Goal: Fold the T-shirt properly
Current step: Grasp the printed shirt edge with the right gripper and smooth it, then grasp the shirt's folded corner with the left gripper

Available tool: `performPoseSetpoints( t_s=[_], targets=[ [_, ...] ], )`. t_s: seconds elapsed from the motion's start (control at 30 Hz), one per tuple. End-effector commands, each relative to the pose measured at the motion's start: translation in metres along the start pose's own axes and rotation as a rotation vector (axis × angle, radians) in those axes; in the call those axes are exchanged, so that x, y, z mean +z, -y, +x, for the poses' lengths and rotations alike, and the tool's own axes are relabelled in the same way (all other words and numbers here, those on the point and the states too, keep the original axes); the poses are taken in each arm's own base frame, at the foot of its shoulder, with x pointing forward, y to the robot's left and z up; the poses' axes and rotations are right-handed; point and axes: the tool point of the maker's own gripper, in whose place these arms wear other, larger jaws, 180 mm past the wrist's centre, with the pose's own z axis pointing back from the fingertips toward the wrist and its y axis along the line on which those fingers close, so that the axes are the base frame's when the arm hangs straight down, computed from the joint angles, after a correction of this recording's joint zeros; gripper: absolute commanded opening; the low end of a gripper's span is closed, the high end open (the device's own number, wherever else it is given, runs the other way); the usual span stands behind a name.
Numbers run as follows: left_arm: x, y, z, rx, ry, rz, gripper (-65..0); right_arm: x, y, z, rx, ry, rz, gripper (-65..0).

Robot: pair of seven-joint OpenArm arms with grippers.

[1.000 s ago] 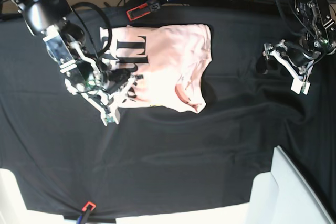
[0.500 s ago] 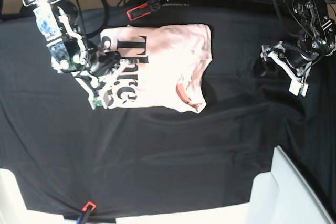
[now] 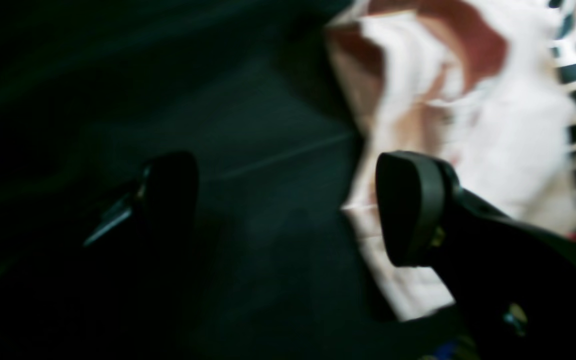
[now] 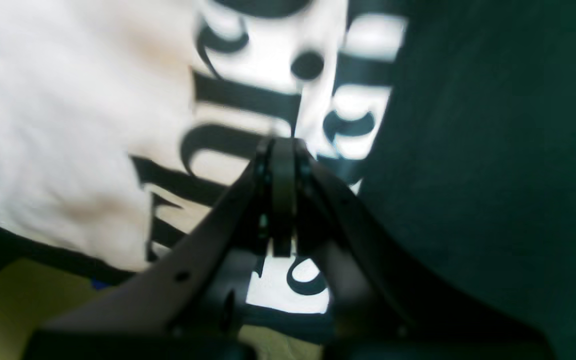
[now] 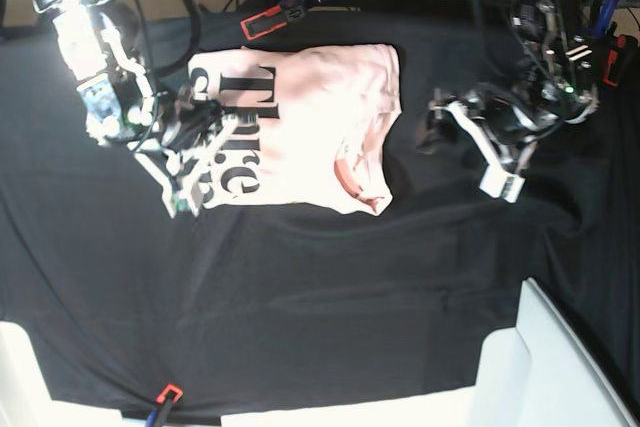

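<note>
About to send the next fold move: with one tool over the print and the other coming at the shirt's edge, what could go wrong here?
1. The right tool is shut low over the T-shirt's lettering; whether it pinches cloth is unclear. If so, pulling may undo the fold.
2. The left tool stands open, one finger over the shirt's bunched edge. Closing there may catch several layers, or the black table cloth.
3. Both wrist views are blurred, so judging contact is risky.
</note>
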Motion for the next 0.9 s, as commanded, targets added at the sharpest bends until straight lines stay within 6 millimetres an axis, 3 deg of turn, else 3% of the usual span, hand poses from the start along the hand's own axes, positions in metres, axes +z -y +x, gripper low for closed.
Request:
performPoseSetpoints(
  t_s=[0.0,0.2,0.6,0.73,0.87],
  targets=[
    [0.003,0.000,0.008,-0.016,0.009,-0.003,-11.6,0.006,0.001,0.012,0.000,0.030,0.003,-64.9],
    [-0.010,0.019,0.000,0.019,-0.052,-0.044,-11.4,0.018,0.031,0.022,-0.111,0.035,-0.042,-64.7],
    [-0.022,0.041,-0.009,0.131,-0.038,-0.139,-11.3,0.019,0.032,0.013,-0.121,0.028,-0.045,-64.9],
    [-0.027,0.033,-0.018,0.278,-0.021,-0.228,-11.3,0.018,0.032,0.007,-0.122,0.017,-0.045,-65.0],
    [-0.029,0.023,-0.028,0.321,-0.041,-0.221,-11.3,0.018,0.031,0.006,-0.121,0.015,-0.044,-65.0]
  ],
)
